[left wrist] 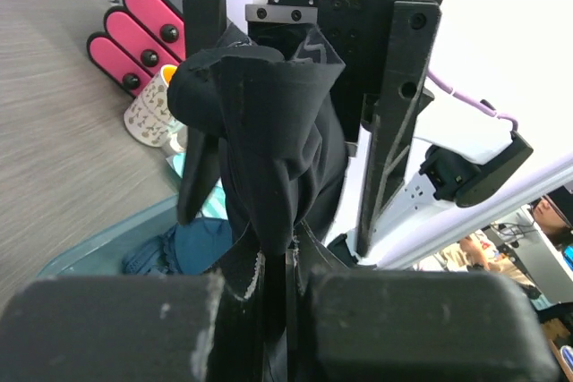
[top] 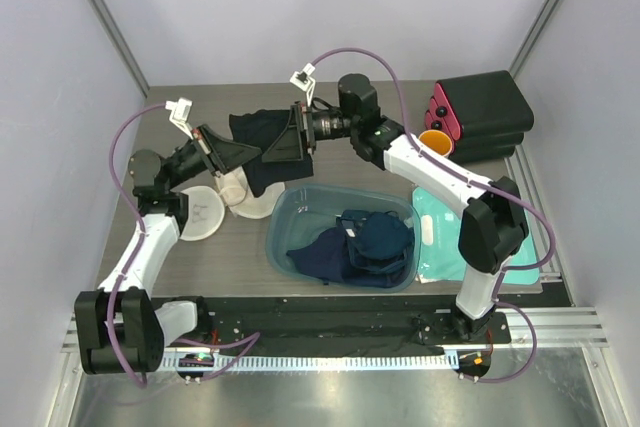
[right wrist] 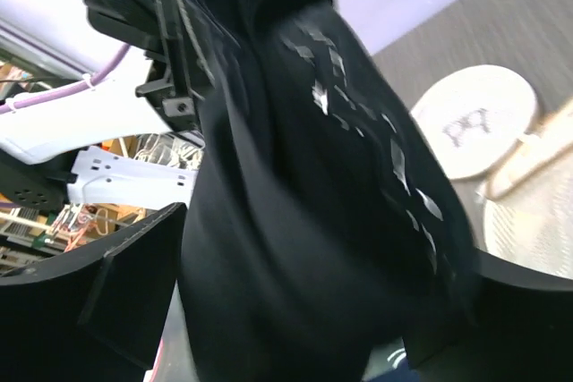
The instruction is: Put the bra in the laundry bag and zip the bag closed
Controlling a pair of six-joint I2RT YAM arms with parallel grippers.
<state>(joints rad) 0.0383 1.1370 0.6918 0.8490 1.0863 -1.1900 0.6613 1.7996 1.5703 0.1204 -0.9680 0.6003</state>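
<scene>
**Bra held up between the two grippers, behind the tub**

The left gripper was clenched on the lower edge of the bra. Its two pads were pressed together with the black cloth pinched between them. The bra hung in the air in a bunched fold, off the table, above the far side and behind the blue tub.

The right gripper faced the left one from the other side. Its jaws stood wide apart with the bra's bulk lying between them, and it had not clamped the cloth. In the left wrist view one of its fingers showed on each side of the fabric.

The laundry bag lay open on the table below the left arm. Its two cream discs lay side by side, and the one nearer the left edge carried the small dark emblem. It held nothing.

Navy clothes filled the tub. A teal pouch lay flat to the tub's right. A cup stood beside a black box at the far right corner.
</scene>
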